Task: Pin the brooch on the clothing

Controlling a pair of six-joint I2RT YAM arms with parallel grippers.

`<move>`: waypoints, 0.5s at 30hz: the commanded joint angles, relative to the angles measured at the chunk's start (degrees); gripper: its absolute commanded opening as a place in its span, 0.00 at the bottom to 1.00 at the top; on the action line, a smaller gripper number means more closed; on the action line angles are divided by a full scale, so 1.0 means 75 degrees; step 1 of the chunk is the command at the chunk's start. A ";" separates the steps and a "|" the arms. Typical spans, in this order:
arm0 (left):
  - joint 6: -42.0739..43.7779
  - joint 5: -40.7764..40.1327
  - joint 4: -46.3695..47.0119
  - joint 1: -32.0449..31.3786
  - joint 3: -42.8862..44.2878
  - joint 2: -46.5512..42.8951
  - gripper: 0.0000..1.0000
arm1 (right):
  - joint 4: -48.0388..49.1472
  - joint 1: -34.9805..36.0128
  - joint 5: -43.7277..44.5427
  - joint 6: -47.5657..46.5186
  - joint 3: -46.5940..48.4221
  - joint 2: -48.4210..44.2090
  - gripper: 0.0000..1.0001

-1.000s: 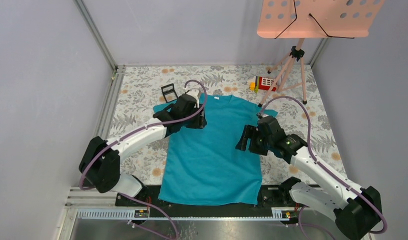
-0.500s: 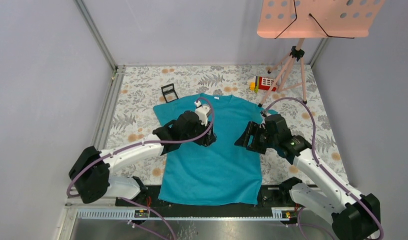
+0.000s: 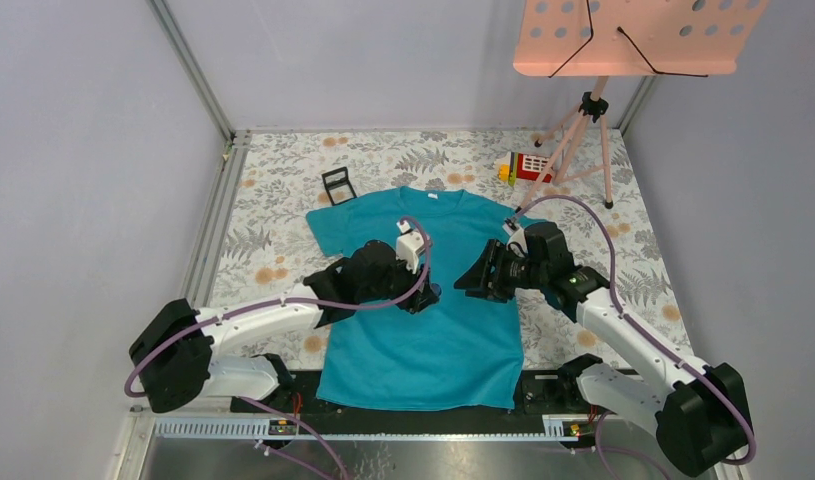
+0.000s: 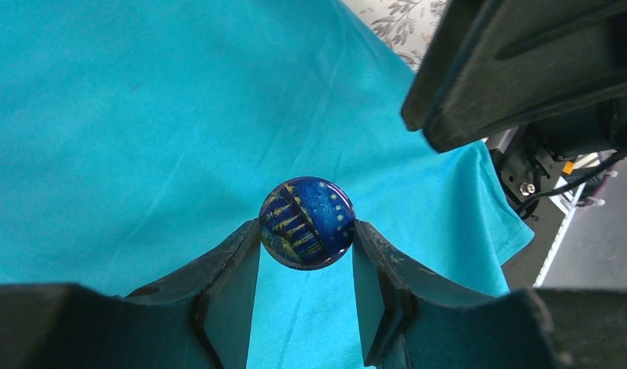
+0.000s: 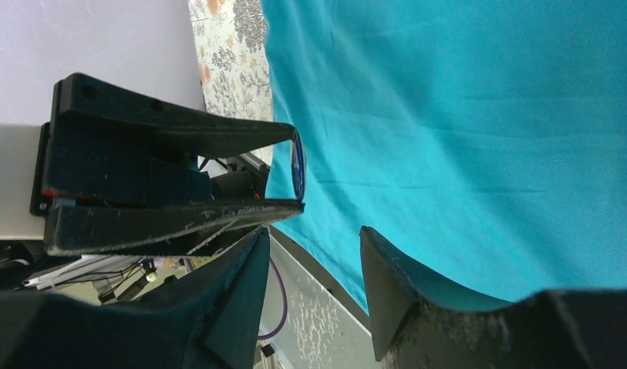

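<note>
Left fingers (image 4: 245,250): clenched on the brooch (image 4: 306,223), one finger at each side of its rim, its patterned blue face turned toward the wrist camera.
Right fingers (image 5: 245,280): about half open and closing, with nothing between them, tips aimed at the tips of the left pair.
Brooch place: off the cloth, held above the middle of the teal T-shirt (image 3: 438,340); the right wrist view showed it edge-on between the black tips.
T-shirt: spread flat on the flowered surface (image 3: 283,170), collar toward 12 o'clock, hem toward 6 o'clock.
Step in hand: probably handing the brooch over, with the right pair arriving to take it from the left.
Doing it well: the rim grip looked slim, so the squeeze should hold steady and the approach stay slow. The right pair would do best to take the disc itself, not the cloth, and to avoid dragging the shirt into wrinkles.
Fastening: hidden behind the disc; its kind could not be told.
Left arm pose: reached low from 7 o'clock to the shirt's centre, wrist tipped down.
Right arm pose: came from 5 o'clock, elbow out at 3 o'clock, wrist turned toward 9 o'clock, near the left tips but apart from them.
Off to the side: a small black frame (image 3: 338,183) at 11 o'clock, well apart.
</note>
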 commanded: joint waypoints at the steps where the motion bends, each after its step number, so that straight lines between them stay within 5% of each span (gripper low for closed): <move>1: 0.0280 0.0311 0.0851 -0.0173 -0.0003 -0.0308 0.44 | 0.0520 0.0143 -0.0587 0.0243 -0.0022 0.0177 0.52; 15: 0.0281 0.0143 0.0966 -0.0670 0.0230 -0.0121 0.44 | 0.1227 0.0493 -0.0792 0.0589 -0.0212 0.0639 0.36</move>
